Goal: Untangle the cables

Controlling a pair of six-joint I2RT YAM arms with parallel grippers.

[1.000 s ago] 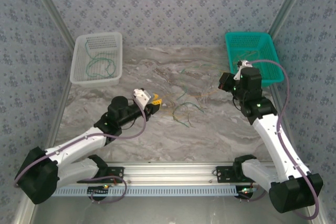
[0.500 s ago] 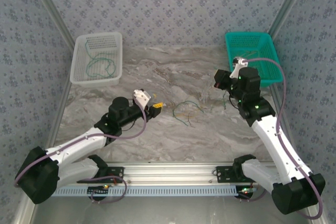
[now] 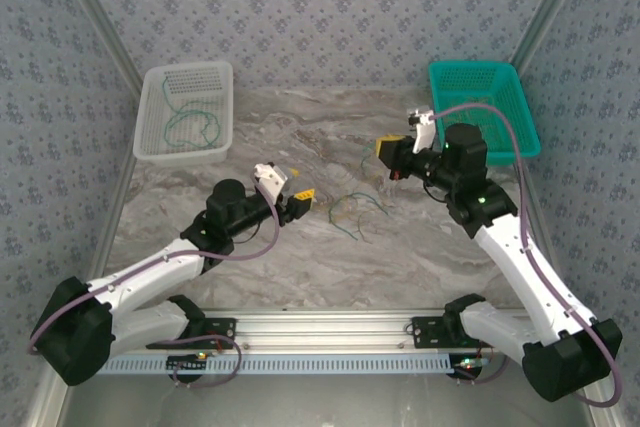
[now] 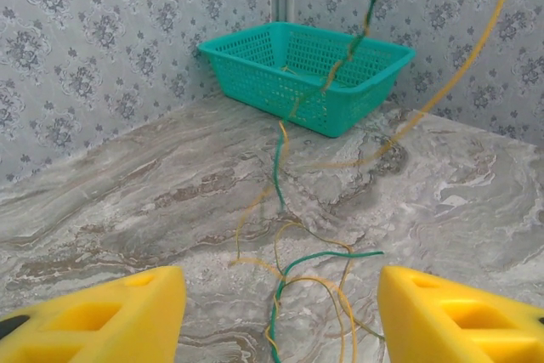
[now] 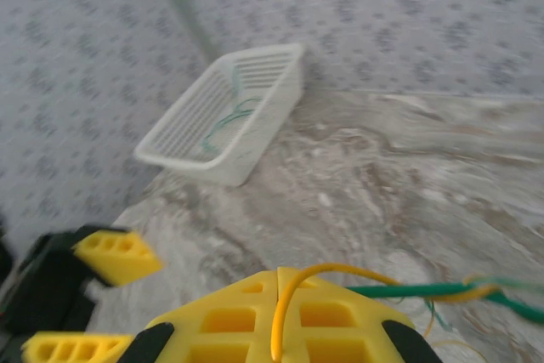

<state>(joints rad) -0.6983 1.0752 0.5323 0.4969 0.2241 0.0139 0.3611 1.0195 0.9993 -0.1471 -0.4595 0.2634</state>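
A tangle of thin green and yellow cables (image 3: pixel 356 209) lies on the marble table, just right of my left gripper (image 3: pixel 300 199). The left wrist view shows that gripper (image 4: pixel 276 312) open, its yellow fingers (image 4: pixel 93 316) wide apart with the cables (image 4: pixel 293 282) on the table between and ahead of them. A twisted green-and-yellow strand (image 4: pixel 361 14) and a yellow strand (image 4: pixel 476 48) rise out of the top of that view. My right gripper (image 3: pixel 387 153) hangs above the table, shut on a yellow cable (image 5: pixel 285 303). A green cable (image 5: pixel 425 291) runs off beside it.
A white basket (image 3: pixel 150 117) holding loose green cables stands at the back left; the right wrist view shows it too (image 5: pixel 225 116). A teal basket (image 3: pixel 482 107) sits at the back right, and appears ahead in the left wrist view (image 4: pixel 314 74). Patterned walls close in the table.
My right gripper has swung left from the teal basket toward the table's middle, carrying cable with it. The strands left on the table lie much as they did. The left gripper opened wider.
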